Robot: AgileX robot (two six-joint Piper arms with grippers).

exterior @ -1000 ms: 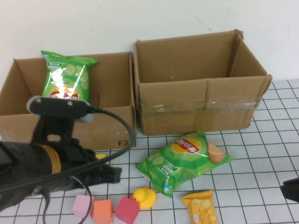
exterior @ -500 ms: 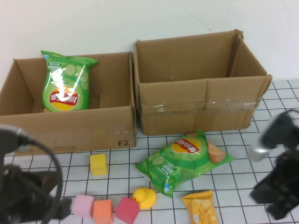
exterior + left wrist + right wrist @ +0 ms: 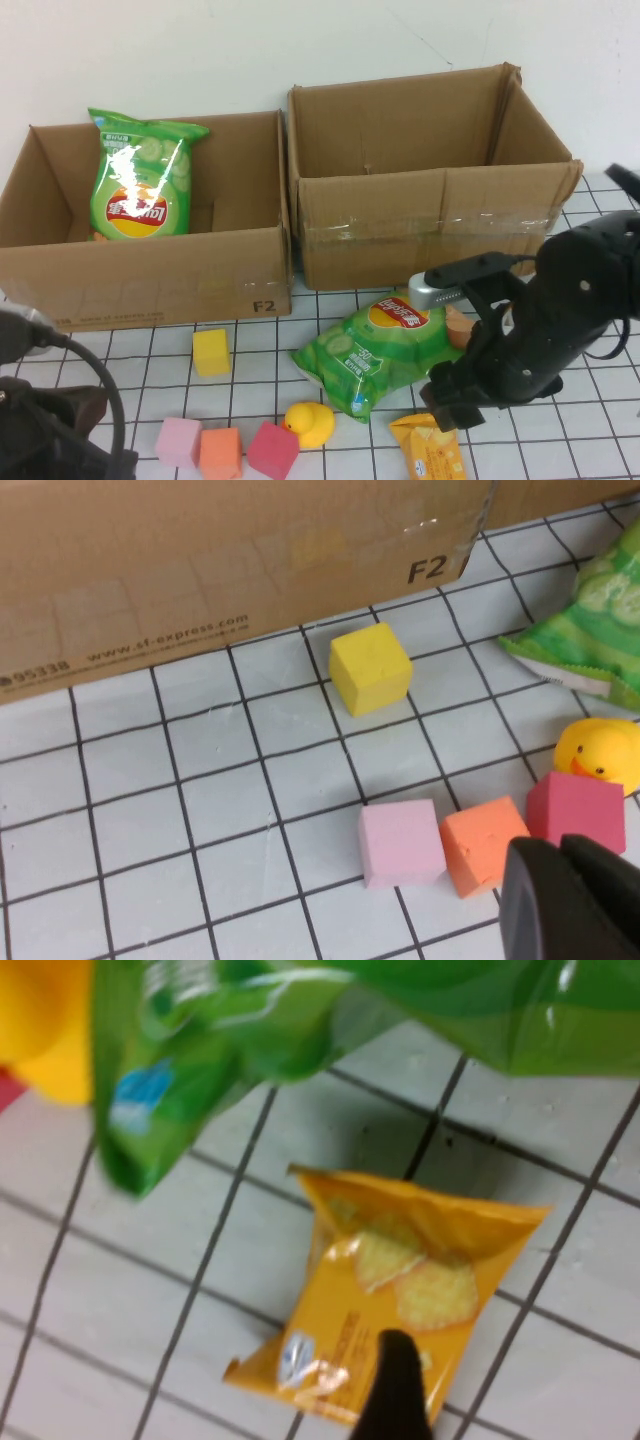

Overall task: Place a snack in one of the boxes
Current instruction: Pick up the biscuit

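Right gripper (image 3: 455, 412) lowered just above the orange snack packet (image 3: 430, 446), arm bent over it. Left gripper (image 3: 575, 900) parked high, near the pink cube (image 3: 400, 842).

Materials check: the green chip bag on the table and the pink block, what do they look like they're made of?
Green chip bag: glossy plastic film, going by its glare and wrinkles. Pink block: probably foam, matte with soft rounded edges. Right end effector is above the orange snack packet; left end effector is near the blocks.
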